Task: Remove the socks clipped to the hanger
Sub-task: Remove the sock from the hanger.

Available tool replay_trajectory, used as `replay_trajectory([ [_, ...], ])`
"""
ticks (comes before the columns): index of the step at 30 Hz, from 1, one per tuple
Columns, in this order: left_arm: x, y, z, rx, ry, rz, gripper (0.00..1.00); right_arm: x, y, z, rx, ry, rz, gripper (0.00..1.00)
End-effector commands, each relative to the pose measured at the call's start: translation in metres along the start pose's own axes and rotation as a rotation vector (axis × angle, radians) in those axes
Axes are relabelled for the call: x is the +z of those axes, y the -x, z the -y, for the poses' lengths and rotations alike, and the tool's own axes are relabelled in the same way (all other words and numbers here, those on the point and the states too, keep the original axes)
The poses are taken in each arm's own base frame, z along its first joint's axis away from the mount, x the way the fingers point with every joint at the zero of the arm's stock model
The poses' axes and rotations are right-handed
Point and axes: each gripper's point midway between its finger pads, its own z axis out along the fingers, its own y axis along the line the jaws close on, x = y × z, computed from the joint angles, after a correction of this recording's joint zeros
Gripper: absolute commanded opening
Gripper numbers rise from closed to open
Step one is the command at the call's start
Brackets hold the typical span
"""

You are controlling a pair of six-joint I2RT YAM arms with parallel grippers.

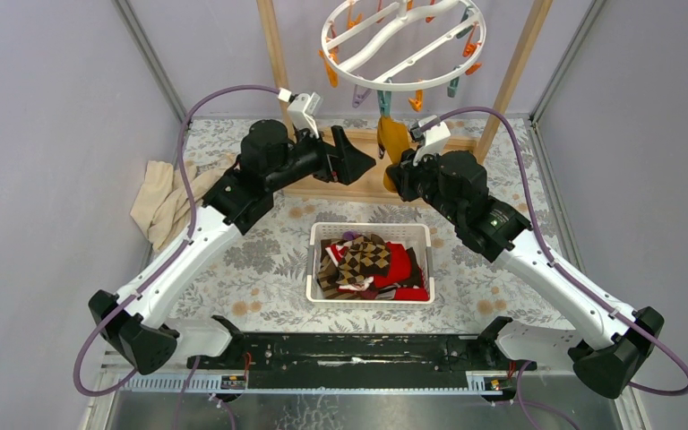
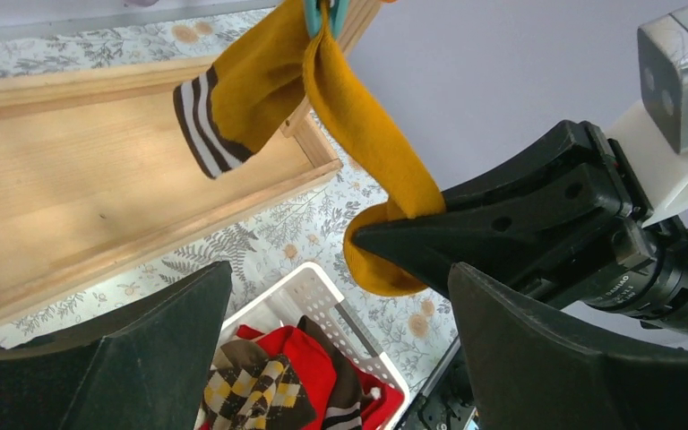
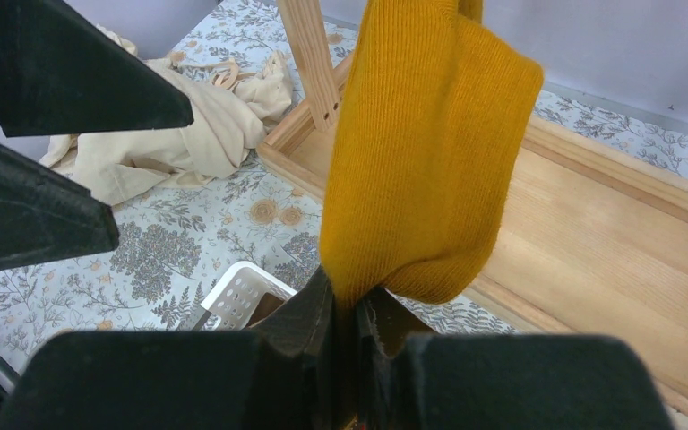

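— Right, from above: the hanger (image 1: 403, 40) hung nearly bare, one mustard sock (image 1: 392, 136) clipped at its near rim, other socks (image 1: 372, 264) heaped in the basket (image 1: 367, 229).

— Last one, I'd judge. The left wrist view had the left gripper (image 2: 339, 269) spread wide, holding nothing, and a teal clip (image 2: 325, 12) biting the sock's top.

— The right wrist view missed that clip, but showed the right gripper (image 3: 354, 309) clenched on the sock's lower fold.

— A steady downward pull should slip it free, then a drop into the basket.
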Motion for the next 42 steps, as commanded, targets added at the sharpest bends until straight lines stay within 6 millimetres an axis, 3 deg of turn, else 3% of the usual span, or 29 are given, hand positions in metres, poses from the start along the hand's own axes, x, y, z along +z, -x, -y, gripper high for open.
replay_trajectory([
  [1, -0.01, 0.008, 0.006, -0.034, -0.045, 0.034, 0.99, 0.0, 0.014, -0.006, 0.009, 0.022, 0.052, 0.0],
  [12, -0.019, 0.0, 0.008, -0.116, -0.171, 0.039, 0.98, 0.002, 0.014, -0.008, 0.012, 0.027, 0.049, 0.0],
  [28, -0.029, -0.011, -0.003, -0.141, -0.147, 0.015, 0.98, 0.004, 0.016, -0.008, 0.006, 0.027, 0.048, 0.0],
  [42, -0.022, 0.019, 0.013, -0.1, -0.217, 0.08, 0.99, 0.004, 0.014, -0.005, 0.006, 0.016, 0.045, 0.0],
])
